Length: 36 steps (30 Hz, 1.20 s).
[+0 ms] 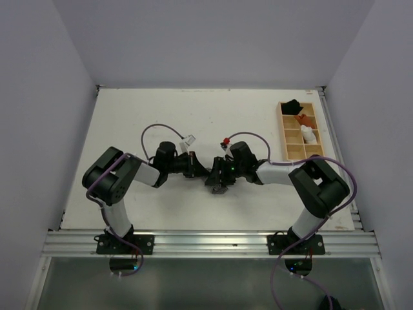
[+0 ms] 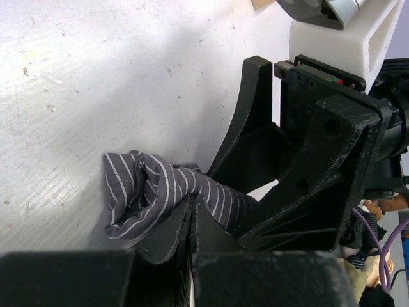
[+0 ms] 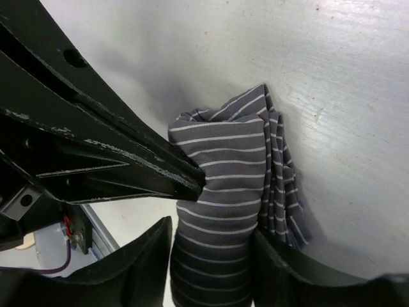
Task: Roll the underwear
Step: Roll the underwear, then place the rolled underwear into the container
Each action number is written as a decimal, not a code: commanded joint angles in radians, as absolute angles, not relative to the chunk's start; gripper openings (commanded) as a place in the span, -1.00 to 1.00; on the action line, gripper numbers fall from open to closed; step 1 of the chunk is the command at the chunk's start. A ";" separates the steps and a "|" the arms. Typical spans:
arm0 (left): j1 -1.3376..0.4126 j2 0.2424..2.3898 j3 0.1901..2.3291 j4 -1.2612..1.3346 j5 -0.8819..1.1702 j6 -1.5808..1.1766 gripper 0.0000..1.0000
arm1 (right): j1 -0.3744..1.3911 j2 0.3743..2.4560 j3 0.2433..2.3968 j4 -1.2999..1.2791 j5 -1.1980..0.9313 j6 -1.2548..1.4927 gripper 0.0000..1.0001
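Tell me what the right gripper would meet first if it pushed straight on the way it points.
The grey-and-white striped cloth underwear, bunched between the fingers of the right gripper; just beyond, the left gripper pinches it, though depth is unclear.

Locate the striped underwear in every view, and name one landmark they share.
Top external: underwear at centre, where the two arms meet.
Left wrist: lower centre-left.
Right wrist: centre of the picture.
Shared landmark: the left gripper, pinching the cloth.

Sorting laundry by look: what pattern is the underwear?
The underwear: grey, thin white stripes; clearest in right wrist view.
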<state>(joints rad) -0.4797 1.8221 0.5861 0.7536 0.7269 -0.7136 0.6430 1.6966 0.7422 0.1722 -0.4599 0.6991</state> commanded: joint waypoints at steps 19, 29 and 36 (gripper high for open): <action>-0.456 1.716 0.542 0.650 0.650 -0.859 -1.00 | 0.614 2.012 0.545 0.811 -0.640 0.848 -0.37; -0.469 1.934 0.503 0.920 0.660 -0.968 -1.00 | 0.612 2.020 0.499 0.854 -0.634 0.887 -0.02; -0.482 1.999 0.572 0.753 0.637 -0.844 -1.00 | 0.611 1.856 0.521 0.611 -0.508 0.870 0.14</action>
<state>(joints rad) -0.4625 1.9221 0.5732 0.9531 0.7113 -0.9657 0.6041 1.8862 0.5312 0.9329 -0.6422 0.9482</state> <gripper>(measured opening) 0.004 0.558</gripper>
